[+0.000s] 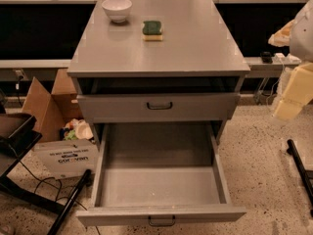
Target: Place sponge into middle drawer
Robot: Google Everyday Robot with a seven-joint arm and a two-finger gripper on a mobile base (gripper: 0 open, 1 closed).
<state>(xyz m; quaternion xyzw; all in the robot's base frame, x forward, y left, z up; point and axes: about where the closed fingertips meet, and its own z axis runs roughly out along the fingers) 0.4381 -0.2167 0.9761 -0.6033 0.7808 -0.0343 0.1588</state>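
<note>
Sponge (152,30) sits on the cabinet top (195,48), green side up over the yellow body, toward the back and a bit left of centre, with nothing touching it. White bowl (117,9) is near it, further back-left, not in contact. Middle drawer (159,185) is pulled right out at the bottom of the view, nothing seen on its grey floor, dark loop handle (161,222) on the front lip. Above it the other drawer (159,106) shows only its flat front and handle, with a dark gap under the cabinet top. Gripper (287,106) hangs at the right edge of the view, beside the cabinet, higher than the top surface and well apart from the sponge. It is partly cut off, but it is spread open and carries no sponge. Judgement: the step in hand is the reach, the grasp is not yet begun, and the drawer is ready to receive. The next move calls for moving the gripper left and back until it is over the sponge, keeping off the bowl, then coming straight down. The carry would then need to clear the front edge before lowering into the drawer. Left of the cabinet are a cardboard box (46,102), a white carton (68,158) and cables on the speckled floor.
</note>
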